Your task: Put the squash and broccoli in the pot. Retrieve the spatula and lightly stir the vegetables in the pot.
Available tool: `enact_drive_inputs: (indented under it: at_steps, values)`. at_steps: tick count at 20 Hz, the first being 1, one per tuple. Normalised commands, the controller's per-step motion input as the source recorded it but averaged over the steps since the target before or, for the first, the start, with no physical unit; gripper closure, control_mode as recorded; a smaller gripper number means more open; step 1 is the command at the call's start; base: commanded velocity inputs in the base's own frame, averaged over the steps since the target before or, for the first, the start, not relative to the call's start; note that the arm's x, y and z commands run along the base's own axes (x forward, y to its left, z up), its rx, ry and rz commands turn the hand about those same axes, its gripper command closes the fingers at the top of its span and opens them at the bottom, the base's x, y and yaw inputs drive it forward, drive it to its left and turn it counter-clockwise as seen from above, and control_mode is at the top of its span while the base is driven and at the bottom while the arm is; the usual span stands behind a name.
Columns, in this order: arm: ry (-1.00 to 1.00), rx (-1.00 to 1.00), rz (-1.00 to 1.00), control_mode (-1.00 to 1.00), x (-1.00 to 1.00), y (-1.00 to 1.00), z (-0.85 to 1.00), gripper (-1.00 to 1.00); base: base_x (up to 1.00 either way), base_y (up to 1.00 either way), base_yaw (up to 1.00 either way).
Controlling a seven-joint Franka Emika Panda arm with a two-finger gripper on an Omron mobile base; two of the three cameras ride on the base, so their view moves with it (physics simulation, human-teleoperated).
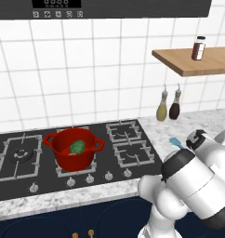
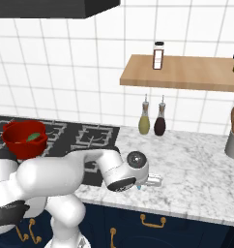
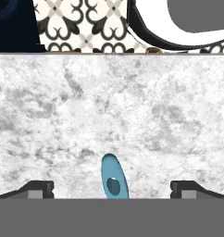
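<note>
White tiled wall (image 1: pixel 86 69), marble counter (image 2: pixel 196 169).

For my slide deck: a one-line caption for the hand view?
Open gripper poised over the light-blue spatula lying on the marble counter.

Two cameras behind the arm look forward and down, sharing the round shiny red pot (image 1: pixel 74 148), while the hand camera looks closely at the speckled grey marble surface (image 3: pixel 112 115).
</note>
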Motion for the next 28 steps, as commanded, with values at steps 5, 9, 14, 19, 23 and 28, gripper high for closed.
enact_drive_inputs:
  at_steps: [5,9,14,19,23,28]
  values:
    - [0.0,0.0,-0.08,-1.0,0.27,0.08,-0.24,-1.0,0.0,0.0,0.0]
    - [0.02,0.0,-0.11,-1.0,0.29,0.0,-0.33,-1.0,0.0,0.0,0.0]
    - [0.01,0.0,-0.1,-1.0,0.16,-0.07,-0.31,-1.0,0.0,0.0,0.0]
    - [0.01,0.0,-0.09,-1.0,0.02,-0.1,-0.34,1.0,0.0,0.0,0.0]
    - [0.0,0.0,-0.04,-1.0,0.0,0.0,-0.15,1.0,0.0,0.0,0.0]
    - [-0.02,0.0,-0.01,-1.0,-0.14,0.0,0.23,1.0,0.0,0.0,0.0]
